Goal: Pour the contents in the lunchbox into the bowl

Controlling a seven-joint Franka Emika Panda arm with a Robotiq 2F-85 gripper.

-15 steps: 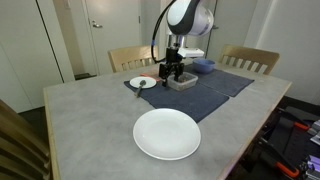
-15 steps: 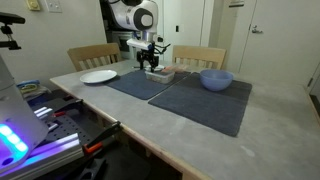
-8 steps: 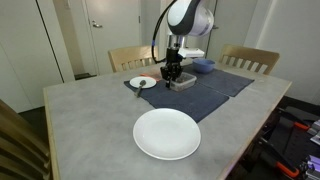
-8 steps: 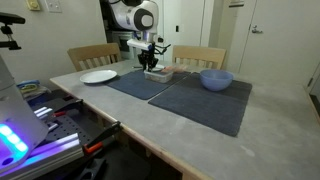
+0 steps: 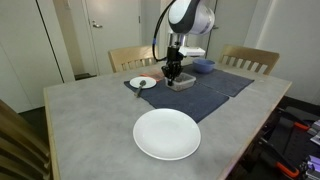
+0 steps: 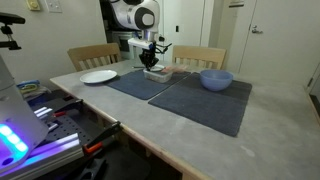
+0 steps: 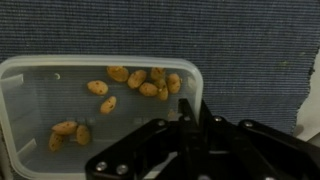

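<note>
My claw [image 7: 197, 112] is pinched almost closed on the rim of the clear lunchbox [image 7: 60, 100], near one corner. The box sits flat on the dark blue cloth [image 7: 250, 40] that covers part of the surface [image 5: 90, 120]. Golden-brown food pieces [image 7: 140, 82] lie scattered inside (most of them bunched along the far wall). The light-blue bowl [image 6: 216, 79] stands on dark cloth too, apart from the lunchbox.

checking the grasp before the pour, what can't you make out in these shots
- wrist view: lunchbox near wall hidden behind gripper, so a pinch is unsure
- wrist view: lunchbox lower left cut off by the edge
- exterior view: bowl inside hidden by its rim
- exterior view: small plate contents too small
</note>
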